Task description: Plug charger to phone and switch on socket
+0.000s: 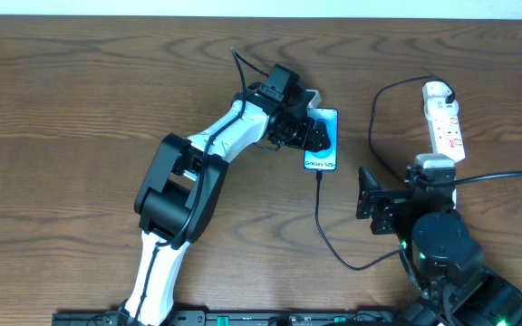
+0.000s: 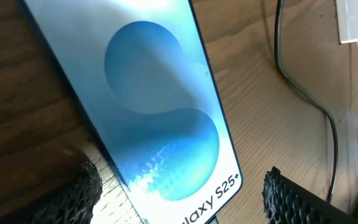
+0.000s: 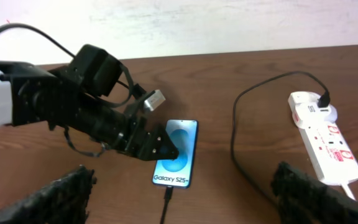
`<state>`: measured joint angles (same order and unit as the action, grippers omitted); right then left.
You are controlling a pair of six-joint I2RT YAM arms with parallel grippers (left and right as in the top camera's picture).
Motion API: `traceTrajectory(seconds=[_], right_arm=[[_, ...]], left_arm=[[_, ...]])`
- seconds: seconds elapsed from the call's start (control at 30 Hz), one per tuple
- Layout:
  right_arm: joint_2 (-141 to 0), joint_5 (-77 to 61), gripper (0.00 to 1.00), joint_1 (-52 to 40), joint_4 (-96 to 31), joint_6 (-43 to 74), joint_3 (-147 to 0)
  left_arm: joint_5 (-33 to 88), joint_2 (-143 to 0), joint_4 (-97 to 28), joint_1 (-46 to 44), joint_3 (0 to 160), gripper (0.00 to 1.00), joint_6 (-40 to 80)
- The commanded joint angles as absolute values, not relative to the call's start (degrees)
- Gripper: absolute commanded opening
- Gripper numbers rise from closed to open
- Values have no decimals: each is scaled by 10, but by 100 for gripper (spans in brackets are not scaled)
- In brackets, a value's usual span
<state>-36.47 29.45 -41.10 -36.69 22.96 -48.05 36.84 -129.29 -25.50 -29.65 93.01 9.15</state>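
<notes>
The phone (image 1: 325, 156) lies flat on the brown wooden surface (image 1: 80, 100) near its middle, cyan screen up, with the dark lettering at the end nearer the robot. The left tool (image 2: 179, 186) hangs low over this phone with its 2 fingers (image 2: 82, 186) spread wider than the phone's width. In the left wrist view, 1 finger sits right at the phone's edge, and the other stands clear of the opposite edge with bare wood between. The charger (image 1: 319, 210) meets the phone's near end with its plug tip (image 3: 168, 194). Its black cable runs toward the robot, curves to the right, then loops up to a black plug (image 3: 324, 99) seated in the far, rounded end of the socket (image 1: 445, 122). The socket lies at the right side, well apart from the phone; whether its red-marked switches are on cannot be told. The right tool (image 3: 183, 186) hovers near the robot between phone and socket, fingers wide apart and holding nothing.
</notes>
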Motion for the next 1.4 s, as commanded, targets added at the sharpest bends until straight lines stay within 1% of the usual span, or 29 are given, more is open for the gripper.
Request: traceTrajectory(seconds=[0.0,0.17,0.33,0.37,0.4,0.43,0.5,0.53,0.6,0.67,0.7,0.87,1.0,1.1,1.13,1.17,1.37], right_arm=[[-375,306,99,-408,-374,227,-487],[-404,305,99,-408,-395,227,-487],[-456,305,99,-404,-392,227,-487],[-469,305,98,-399,-392,227,-487],[-482,305,95,-392,-393,233,-487],[-496,305,90,-382,-394,243,-487],[-524,305,66,-356,-397,270,-487],[-538,305,51,-339,-397,284,-487],[-566,291,28,-300,-397,300,-487],[-591,263,9,-256,-396,302,-487],[-605,243,1,-229,-396,302,-488],[-647,153,1,-111,-396,302,-488],[-679,83,1,-11,-397,302,-497],[-712,49,1,57,-402,302,-523],[-726,46,1,77,-406,302,-536],[-741,43,1,96,-409,302,-550],[-872,39,1,169,-463,299,-676]], left_arm=[[261,-1338,-287,-281,899,86,99],[184,-1286,-336,-245,902,86,99],[85,-1155,-397,-189,902,86,98],[74,-1122,-407,-176,901,86,99],[67,-1093,-414,-166,902,86,99],[67,-1059,-423,-154,901,86,99],[68,-990,-438,-131,901,86,99],[68,-957,-448,-122,901,86,99],[68,-891,-472,-106,901,86,99],[67,-830,-501,-95,901,86,98],[67,-802,-517,-93,900,86,96],[34,-661,-590,-92,863,86,95],[33,-546,-595,-92,800,86,96],[-6,-456,-598,-92,751,87,112],[-16,-429,-602,-92,738,94,112],[-26,-405,-609,-92,728,97,112],[-29,-317,-687,-92,717,98,112]])
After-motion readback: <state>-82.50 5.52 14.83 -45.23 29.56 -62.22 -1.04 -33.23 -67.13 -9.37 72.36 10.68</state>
